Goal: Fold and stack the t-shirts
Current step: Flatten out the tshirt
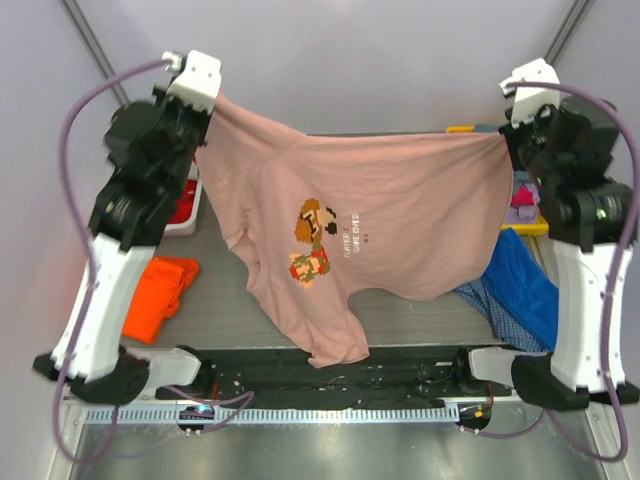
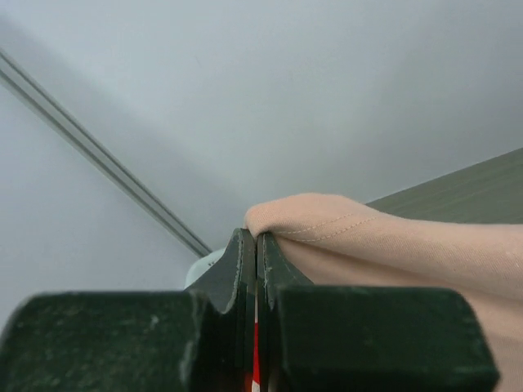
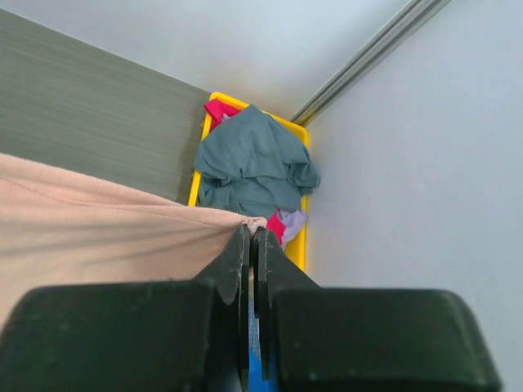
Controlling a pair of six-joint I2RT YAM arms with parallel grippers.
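A large dusty-pink t-shirt [image 1: 380, 220] with a pixel-figure print hangs in the air, stretched between both raised arms. My left gripper [image 1: 205, 100] is shut on its upper left corner; in the left wrist view the hem [image 2: 327, 220] bulges just past the closed jaws [image 2: 257, 237]. My right gripper [image 1: 508, 135] is shut on the upper right corner, with pink cloth [image 3: 106, 220] bunched at the jaw tips [image 3: 252, 233]. An orange t-shirt [image 1: 160, 290] lies on the table at left. A blue t-shirt [image 1: 525, 285] lies at right.
A yellow bin [image 3: 298, 237] in the far right corner holds a grey-teal shirt [image 3: 253, 163] and pink and lilac cloth. A white bin [image 1: 186, 212] with red cloth stands at far left. Grey walls close in on all sides.
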